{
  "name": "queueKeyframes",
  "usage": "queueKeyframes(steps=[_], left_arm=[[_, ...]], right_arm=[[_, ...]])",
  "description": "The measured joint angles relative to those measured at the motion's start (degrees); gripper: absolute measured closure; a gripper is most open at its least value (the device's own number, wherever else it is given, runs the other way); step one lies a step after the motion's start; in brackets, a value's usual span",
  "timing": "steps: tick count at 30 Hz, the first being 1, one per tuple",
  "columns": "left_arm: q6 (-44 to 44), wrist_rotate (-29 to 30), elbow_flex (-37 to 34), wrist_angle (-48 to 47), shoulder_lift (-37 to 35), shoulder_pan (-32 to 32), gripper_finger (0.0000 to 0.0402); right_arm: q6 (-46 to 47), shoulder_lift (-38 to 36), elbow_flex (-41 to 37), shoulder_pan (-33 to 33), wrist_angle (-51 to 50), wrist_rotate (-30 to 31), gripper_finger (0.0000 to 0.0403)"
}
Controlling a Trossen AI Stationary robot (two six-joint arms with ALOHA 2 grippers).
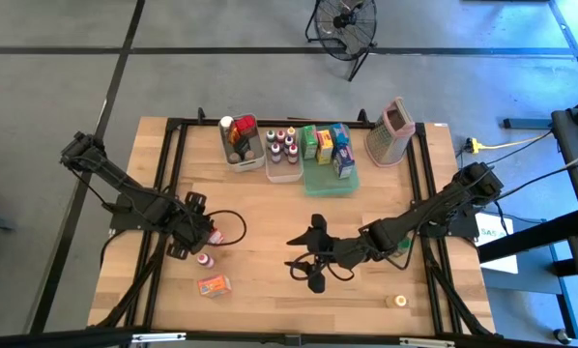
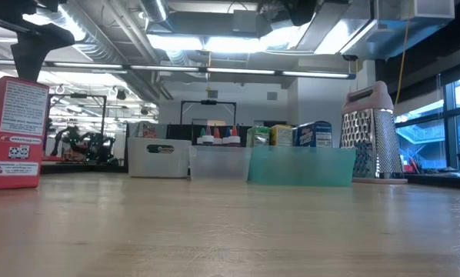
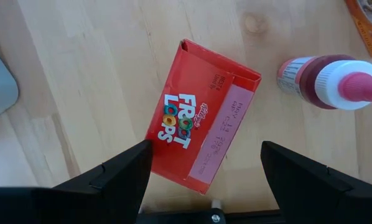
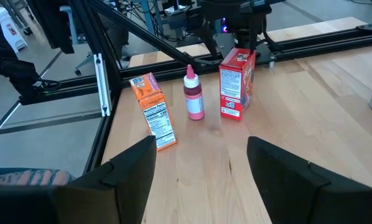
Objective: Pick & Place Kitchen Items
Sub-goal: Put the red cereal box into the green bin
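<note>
— Where can we pass?
— Mid surface (image 1: 270,217) lies bare. Far edge is blocked by bins (image 1: 243,155), tray (image 1: 328,179) and grater (image 1: 390,133).
— Left?
— Red box (image 4: 237,84), bottle (image 4: 193,96) and orange box (image 4: 153,111) crowd us.

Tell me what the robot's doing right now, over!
Left gripper open, poised above the red cereal box. Right gripper open, waiting mid-table. Pink-capped bottle stands close beside the box, apart from it.

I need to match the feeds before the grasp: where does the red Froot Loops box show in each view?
High: red Froot Loops box under left gripper.
Low: far left.
Left wrist: centre, between open fingers.
Right wrist: upright, top centre.
Shared landmark: pink-capped bottle.
</note>
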State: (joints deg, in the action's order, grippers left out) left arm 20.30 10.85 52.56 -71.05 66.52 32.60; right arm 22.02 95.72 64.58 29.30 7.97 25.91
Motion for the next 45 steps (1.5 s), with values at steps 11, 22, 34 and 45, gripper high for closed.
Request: queueKeyframes(steps=[11,22,34,45], left_arm=[[0.37,-0.44,1.43,-0.91,0.09,0.0,0.0108],[-0.03,0.88,5.03,-3.13,0.07,0.04,0.0108],[-2.5,0.37,5.03,-3.1,0.07,-1.8,0.0108],[-2.72,-0.21,5.03,-2.58,0.13,-2.34,0.0108]], right_arm=[[0.0,-0.02,0.0,0.0,-0.18,-0.02,0.0149],[0.0,-0.02,0.0,-0.02,-0.47,-0.02,0.0149],[0.02,-0.02,0.0,0.04,-0.44,-0.02,0.0149],[0.98,-0.02,0.0,0.04,-0.44,-0.04,0.0149]])
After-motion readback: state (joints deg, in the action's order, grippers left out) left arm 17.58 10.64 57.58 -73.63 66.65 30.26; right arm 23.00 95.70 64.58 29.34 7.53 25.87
